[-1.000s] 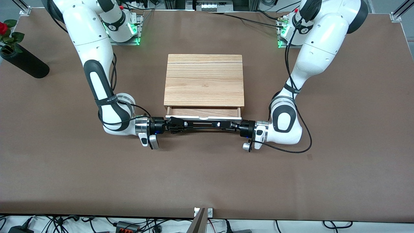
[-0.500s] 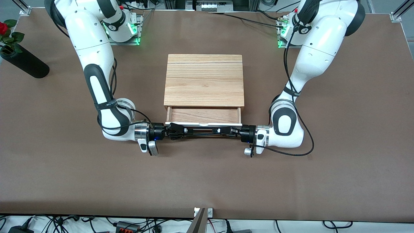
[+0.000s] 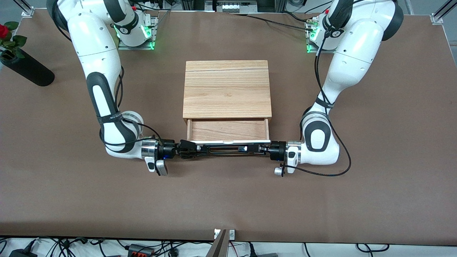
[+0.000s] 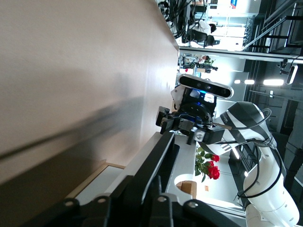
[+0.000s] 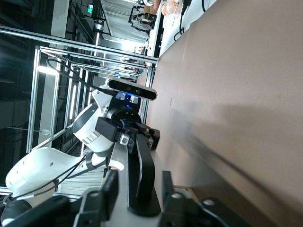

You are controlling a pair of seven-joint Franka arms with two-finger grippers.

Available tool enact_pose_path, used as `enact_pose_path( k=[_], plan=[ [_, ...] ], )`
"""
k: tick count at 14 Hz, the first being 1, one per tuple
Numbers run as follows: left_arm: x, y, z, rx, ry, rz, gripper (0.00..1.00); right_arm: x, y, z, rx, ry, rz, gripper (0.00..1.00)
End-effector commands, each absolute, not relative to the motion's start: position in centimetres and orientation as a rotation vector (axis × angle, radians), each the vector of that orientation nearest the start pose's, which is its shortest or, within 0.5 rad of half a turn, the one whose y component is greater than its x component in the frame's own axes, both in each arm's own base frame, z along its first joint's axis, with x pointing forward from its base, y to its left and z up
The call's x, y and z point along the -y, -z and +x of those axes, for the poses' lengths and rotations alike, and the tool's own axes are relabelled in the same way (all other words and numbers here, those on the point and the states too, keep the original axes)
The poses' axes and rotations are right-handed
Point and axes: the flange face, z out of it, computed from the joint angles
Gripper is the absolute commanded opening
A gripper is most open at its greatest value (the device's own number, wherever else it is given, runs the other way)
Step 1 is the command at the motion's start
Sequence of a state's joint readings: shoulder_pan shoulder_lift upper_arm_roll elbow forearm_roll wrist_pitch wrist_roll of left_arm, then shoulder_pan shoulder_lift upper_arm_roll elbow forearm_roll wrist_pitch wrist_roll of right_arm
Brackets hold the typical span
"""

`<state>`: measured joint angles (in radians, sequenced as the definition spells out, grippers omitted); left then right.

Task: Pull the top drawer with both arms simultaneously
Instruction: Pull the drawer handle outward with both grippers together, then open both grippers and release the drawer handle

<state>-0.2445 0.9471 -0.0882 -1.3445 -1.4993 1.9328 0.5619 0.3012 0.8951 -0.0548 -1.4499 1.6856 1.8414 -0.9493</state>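
Drawer work, seen from my two wrists: the top drawer (image 3: 228, 130) stands pulled partway out of its light-wood box (image 3: 227, 89), toward the front camera. Its brown wooden floor lies bare and its white front panel is the part nearest that camera. The box sits in the middle of the brown table (image 3: 228, 203), between my two bases.

Both my arms reach in low from the two ends, forearms level, and meet at the thin black bar handle (image 3: 228, 149) that runs along the drawer front.

My right gripper (image 3: 192, 149) is at the handle's end toward the right arm's side. In the right wrist view its fingers (image 5: 110, 187) stand on either side of the bar (image 5: 142, 165), spread with a slim gap showing.

My left gripper (image 3: 259, 148) is at the handle's other end. In the left wrist view the bar (image 4: 156, 161) runs straight out from it; whether it clamps the bar I cannot tell.

A black vase (image 3: 26, 69) with a red rose (image 3: 3, 31) leans at the table's corner past my right arm's base, well apart from the box.
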Motion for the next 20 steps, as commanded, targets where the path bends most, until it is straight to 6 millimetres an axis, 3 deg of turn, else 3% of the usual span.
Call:
enact_pose_path(
  k=[1, 4, 7, 10, 14, 17, 20],
  plan=[
    [25.4, -18.4, 70.8, -0.124, 0.045, 1.833, 1.00, -25.9, -18.6, 66.3, 0.199, 0.092, -1.721, 1.00],
    [25.3, -20.1, 71.6, -0.079, 0.019, 1.859, 1.00, -25.9, -18.8, 66.1, 0.208, 0.088, -1.726, 1.00],
    [24.7, -22.1, 72.6, -0.012, 0.007, 1.924, 1.00, -25.8, -20.3, 66.3, 0.239, 0.059, -1.766, 1.00],
    [24.3, -24.1, 73.2, 0.021, 0.004, 1.967, 1.00, -24.8, -24.6, 67.3, 0.267, -0.053, -1.924, 1.00],
    [22.8, -28.9, 73.7, 0.129, 0.000, 2.167, 1.00, -21.9, -30.2, 68.3, 0.359, -0.116, -2.185, 1.00],
    [19.4, -33.2, 73.6, 0.224, 0.002, 2.311, 1.00, -19.5, -35.8, 68.2, 0.430, -0.104, -2.396, 1.00],
    [13.6, -34.4, 73.5, 0.332, 0.074, 2.469, 1.00, -16.1, -40.7, 67.6, 0.547, -0.105, -2.675, 1.00]
  ],
)
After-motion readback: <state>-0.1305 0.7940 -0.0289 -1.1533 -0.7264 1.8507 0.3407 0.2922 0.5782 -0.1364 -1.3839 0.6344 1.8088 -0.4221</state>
